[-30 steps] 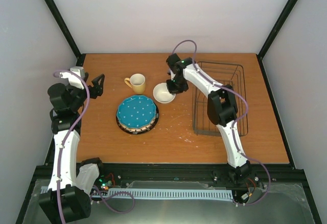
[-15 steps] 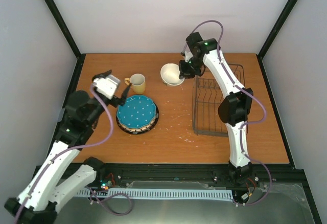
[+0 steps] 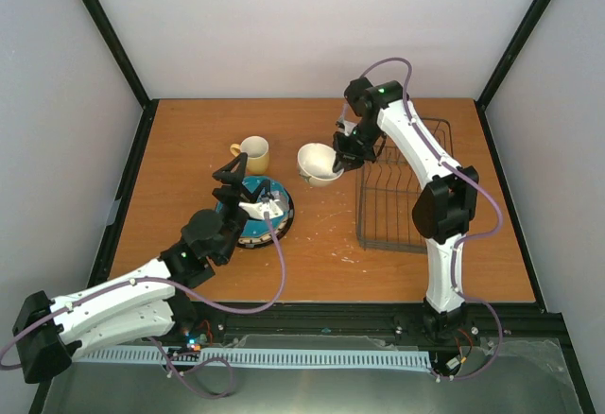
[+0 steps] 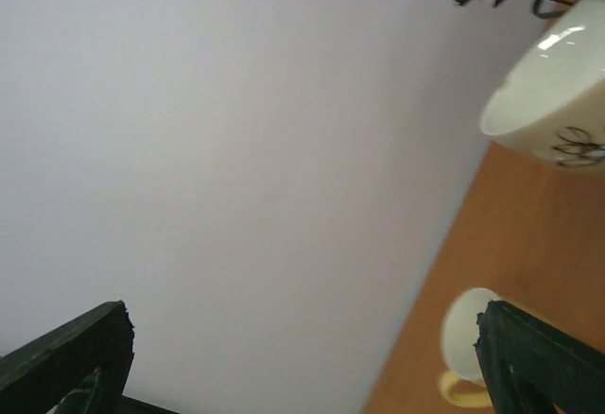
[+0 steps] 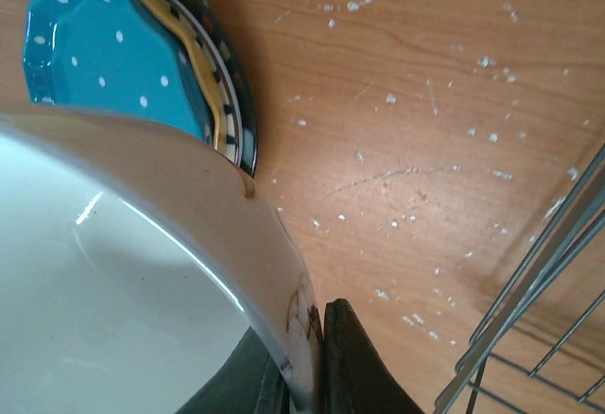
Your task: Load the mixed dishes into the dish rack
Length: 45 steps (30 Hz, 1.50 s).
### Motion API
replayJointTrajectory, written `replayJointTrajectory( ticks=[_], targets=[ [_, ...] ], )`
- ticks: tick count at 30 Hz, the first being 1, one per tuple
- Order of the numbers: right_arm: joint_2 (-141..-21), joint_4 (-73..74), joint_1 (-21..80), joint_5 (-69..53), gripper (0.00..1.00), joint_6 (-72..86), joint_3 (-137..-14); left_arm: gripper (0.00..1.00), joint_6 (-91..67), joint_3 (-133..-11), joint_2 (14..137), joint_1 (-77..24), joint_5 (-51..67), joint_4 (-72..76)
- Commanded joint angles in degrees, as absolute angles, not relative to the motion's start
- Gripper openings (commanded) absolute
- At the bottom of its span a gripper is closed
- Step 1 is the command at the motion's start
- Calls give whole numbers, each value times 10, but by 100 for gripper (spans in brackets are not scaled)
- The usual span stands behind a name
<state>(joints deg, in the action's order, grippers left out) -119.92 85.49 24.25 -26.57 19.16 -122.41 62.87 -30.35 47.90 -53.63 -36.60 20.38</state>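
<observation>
Top external: my right fingers [image 3: 340, 156], clamping bowl [image 3: 318, 163] rim, are holding it raised; left fingers [image 3: 234, 174], wide-open & empty, nearing bowl.

Not seen whole from my station: bowl [image 5: 113, 272], cut by the left and bottom edges of the right wrist view and by the right edge of the left wrist view; its dark motif [image 4: 572, 145] too blurred for me to read. right gripper [image 5: 304, 371], cut by the frame edge. teal plate [image 5: 95, 50], near part behind the bowl. orange plate [image 5: 196, 60] and striped plate [image 5: 233, 88], rim slivers only. mug [image 4: 465, 334], partly behind one finger [image 4: 539, 362] of the left gripper [image 4: 302, 319]. rack [image 5: 529, 282], one corner only.
</observation>
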Motion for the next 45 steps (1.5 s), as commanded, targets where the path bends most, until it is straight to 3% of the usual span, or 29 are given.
replayJointTrajectory(
  ticks=[1, 22, 45],
  targets=[
    [-1163, 864, 251, -321, 3, 220, -1226, 100, 827, -285, 458, -567, -405, 368],
    [-1153, 863, 289, -351, 3, 268, -1247, 100, 889, -241, 551, -690, -383, 364],
    [-1097, 864, 376, -360, 3, 282, -1179, 100, 917, -253, 625, -694, -383, 418]
  ],
)
